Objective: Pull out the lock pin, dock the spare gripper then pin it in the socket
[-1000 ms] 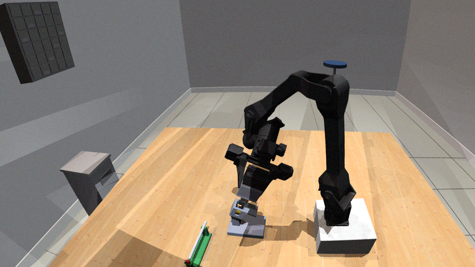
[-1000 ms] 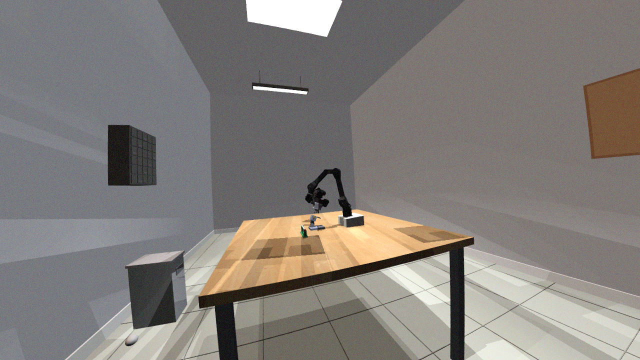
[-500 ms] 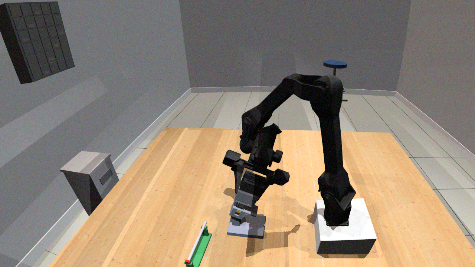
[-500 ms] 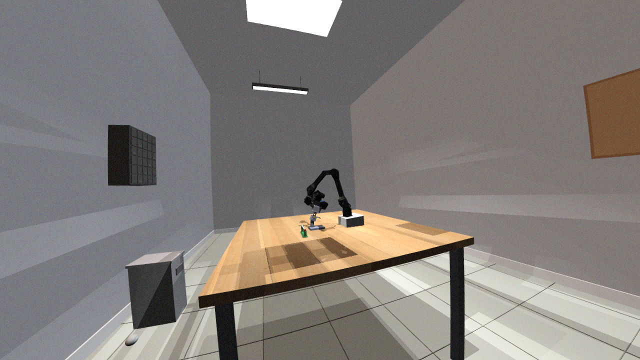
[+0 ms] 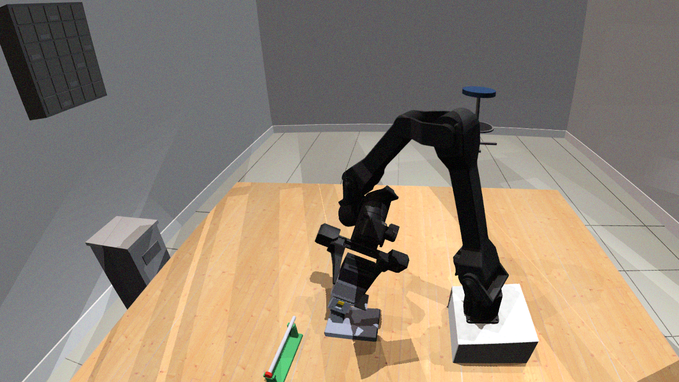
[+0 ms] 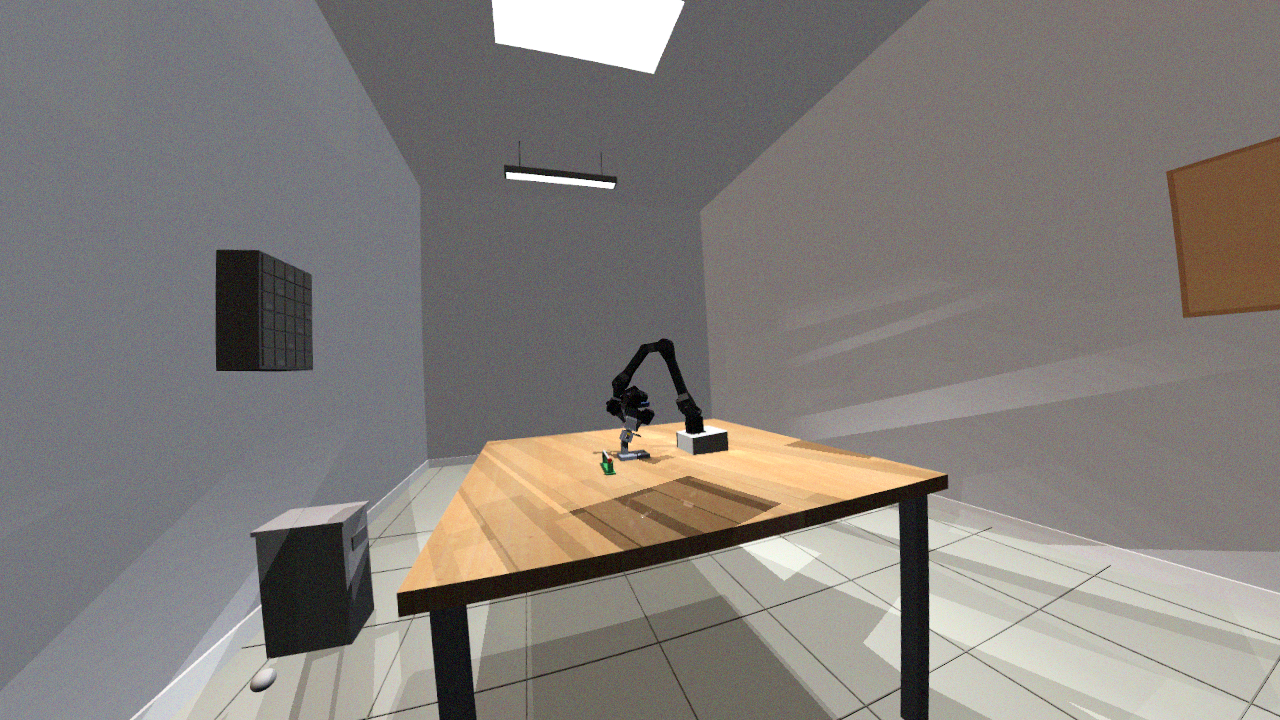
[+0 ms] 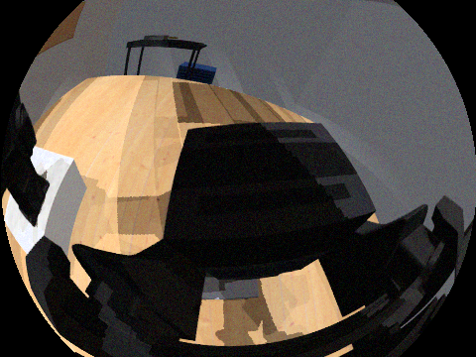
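One arched arm (image 5: 455, 156) — pincer (image 5: 357, 266) downward

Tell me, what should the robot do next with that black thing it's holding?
Probably ease the spare gripper further down. The gripper is shut on it, its lower end meets the socket, and the pin lies aside on its green holder.
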Available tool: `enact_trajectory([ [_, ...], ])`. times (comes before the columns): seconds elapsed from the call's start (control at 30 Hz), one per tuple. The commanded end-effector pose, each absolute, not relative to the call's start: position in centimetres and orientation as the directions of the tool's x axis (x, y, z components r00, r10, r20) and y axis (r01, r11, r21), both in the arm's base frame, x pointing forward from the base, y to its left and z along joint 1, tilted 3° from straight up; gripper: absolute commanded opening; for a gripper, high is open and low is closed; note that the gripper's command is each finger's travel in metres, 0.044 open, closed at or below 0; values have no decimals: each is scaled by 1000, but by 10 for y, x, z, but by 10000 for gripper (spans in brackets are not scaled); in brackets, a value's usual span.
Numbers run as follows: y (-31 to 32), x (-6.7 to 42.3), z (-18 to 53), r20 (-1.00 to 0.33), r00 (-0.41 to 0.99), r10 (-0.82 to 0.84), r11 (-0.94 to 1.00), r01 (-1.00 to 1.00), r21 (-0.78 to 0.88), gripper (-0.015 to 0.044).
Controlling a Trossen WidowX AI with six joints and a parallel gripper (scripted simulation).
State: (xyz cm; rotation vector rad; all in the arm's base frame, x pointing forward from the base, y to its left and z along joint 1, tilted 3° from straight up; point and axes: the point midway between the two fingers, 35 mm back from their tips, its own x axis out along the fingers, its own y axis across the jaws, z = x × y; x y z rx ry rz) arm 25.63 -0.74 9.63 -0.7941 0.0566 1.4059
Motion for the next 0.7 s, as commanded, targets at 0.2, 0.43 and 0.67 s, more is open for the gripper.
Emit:
enact_trajectory([
  [0.2, -7, 263, 87, -471, 216, 855, -30, -887, -461, 0],
  [0.43, -6, 261, 89, -474, 209, 856, -36, -889, -457, 0],
  [0.67, -6, 261, 89, -474, 209, 856, -36, -889, -457, 79],
])
